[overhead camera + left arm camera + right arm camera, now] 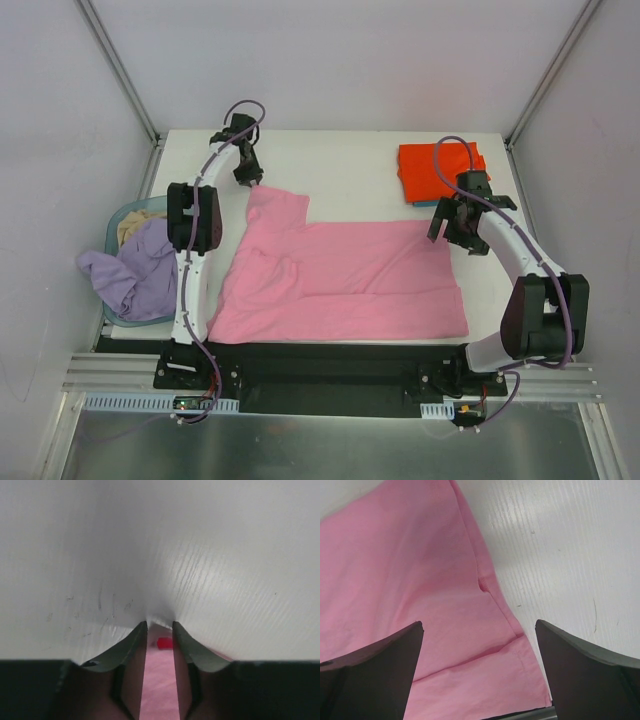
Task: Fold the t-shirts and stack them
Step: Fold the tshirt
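A bright pink t-shirt lies spread flat across the middle of the table, one sleeve reaching toward the back left. An orange-red t-shirt lies folded at the back right. A pale lavender t-shirt hangs crumpled over the basket at the left. My left gripper hovers just past the pink sleeve's far edge. In its wrist view the left gripper shows a narrow gap with nothing in it; pink cloth and a small red patch on it show through. My right gripper stands wide open over the pink shirt's far right corner.
A round light-blue basket sits off the table's left edge, with beige cloth inside under the lavender shirt. White enclosure walls stand close behind and beside the table. Bare white table shows beside the pink hem in the right wrist view.
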Controlling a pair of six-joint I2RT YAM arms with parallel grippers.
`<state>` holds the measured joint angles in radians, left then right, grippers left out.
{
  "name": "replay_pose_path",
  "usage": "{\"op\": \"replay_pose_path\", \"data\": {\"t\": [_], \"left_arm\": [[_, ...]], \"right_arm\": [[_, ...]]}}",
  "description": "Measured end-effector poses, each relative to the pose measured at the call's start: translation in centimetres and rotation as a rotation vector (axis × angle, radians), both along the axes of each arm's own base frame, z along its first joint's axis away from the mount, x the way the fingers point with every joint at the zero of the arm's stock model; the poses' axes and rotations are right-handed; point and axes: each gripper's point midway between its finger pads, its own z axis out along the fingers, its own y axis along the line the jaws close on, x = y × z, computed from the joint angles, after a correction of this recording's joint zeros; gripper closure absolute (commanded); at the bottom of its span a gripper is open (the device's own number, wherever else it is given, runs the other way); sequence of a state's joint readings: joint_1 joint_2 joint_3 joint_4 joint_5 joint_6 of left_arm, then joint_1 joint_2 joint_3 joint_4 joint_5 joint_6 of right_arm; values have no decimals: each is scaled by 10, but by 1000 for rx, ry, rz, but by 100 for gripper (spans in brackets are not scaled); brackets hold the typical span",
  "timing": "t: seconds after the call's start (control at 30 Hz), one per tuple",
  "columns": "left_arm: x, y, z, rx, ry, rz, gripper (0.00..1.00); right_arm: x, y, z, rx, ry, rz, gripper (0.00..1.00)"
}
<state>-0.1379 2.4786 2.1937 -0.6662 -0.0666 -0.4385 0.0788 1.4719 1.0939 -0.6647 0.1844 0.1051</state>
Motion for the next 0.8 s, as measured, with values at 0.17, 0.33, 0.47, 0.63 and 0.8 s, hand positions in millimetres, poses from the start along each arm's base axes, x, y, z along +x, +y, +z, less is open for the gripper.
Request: {"op": "replay_pose_path", "data": {"t": [0.17, 0.33, 0.47, 0.63, 0.8], "left_arm": [[-14, -8, 0, -66, 24, -5, 81], [-28, -16, -1, -83, 51, -18, 87], [-30, -16, -2, -84, 56, -15, 100], [-31, -17, 0, -89, 56, -18, 100], [-38, -17, 5, -83, 67, -18, 100]], "right_arm": [[0, 0, -5, 1, 19, -4, 1], [-1, 1, -13, 6, 46, -6, 1], [2, 1, -14, 7, 50, -7, 1], [15, 1, -16, 8, 56, -7, 3], [34, 2, -15, 15, 54, -12, 3]]}}
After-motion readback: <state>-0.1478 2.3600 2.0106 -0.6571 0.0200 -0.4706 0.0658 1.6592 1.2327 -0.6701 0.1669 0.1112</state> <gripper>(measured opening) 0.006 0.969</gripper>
